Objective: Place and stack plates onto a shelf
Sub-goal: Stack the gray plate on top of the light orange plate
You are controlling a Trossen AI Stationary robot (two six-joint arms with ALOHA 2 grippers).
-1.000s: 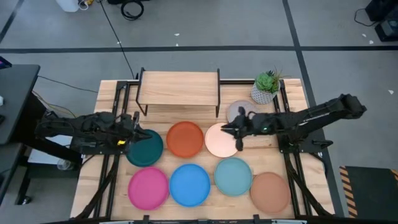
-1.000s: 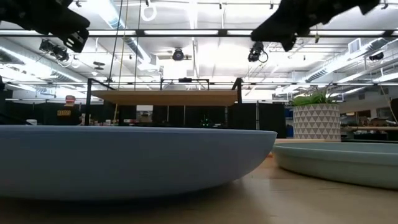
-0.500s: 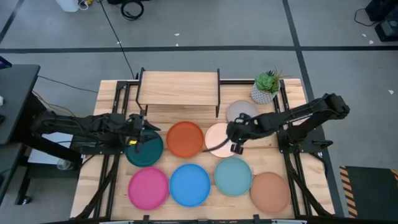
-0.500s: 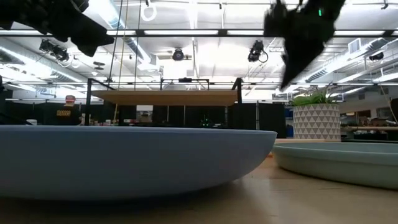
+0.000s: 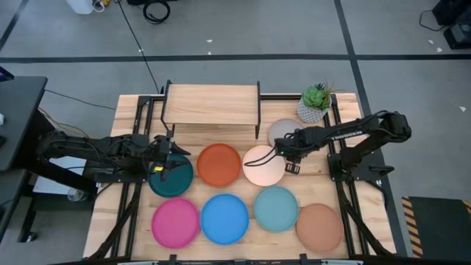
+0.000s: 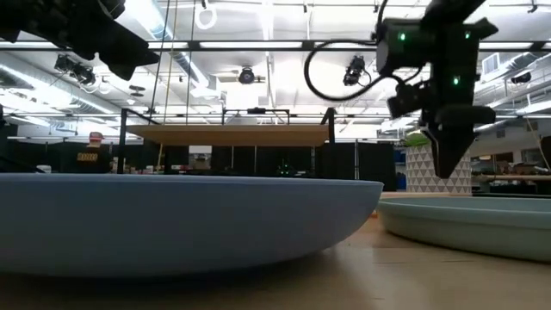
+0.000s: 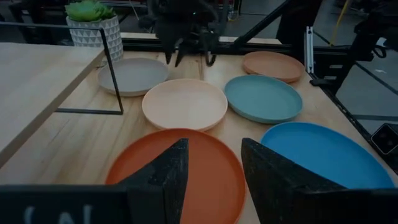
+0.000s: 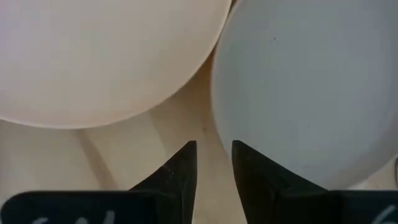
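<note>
Eight plates lie flat on the slatted table in front of the shelf [image 5: 212, 104]: dark teal [image 5: 176, 182], orange [image 5: 218, 164], cream [image 5: 259, 168], grey [image 5: 283, 130], pink [image 5: 175, 222], blue [image 5: 224, 218], pale teal [image 5: 276, 208] and tan [image 5: 320, 227]. My left gripper [image 5: 170, 163] hovers open over the dark teal plate's far edge and faces the orange plate [image 7: 180, 168]. My right gripper [image 8: 214, 167] points down, slightly open, over the bare wood between the cream plate [image 8: 93, 56] and the grey plate [image 8: 311, 87]. Nothing is between its fingers.
A potted plant [image 5: 315, 104] stands at the far right beside the shelf, just behind the grey plate. Black rails run along both sides of the table. The shelf top is bare wood. In the low view the blue plate [image 6: 172, 224] fills the foreground.
My left gripper has moved a little toward the table's right over the dark teal plate and has opened. My right gripper has tipped from level to pointing down, gone down, and drawn back toward the right, off the cream plate to the gap beside the grey plate.
</note>
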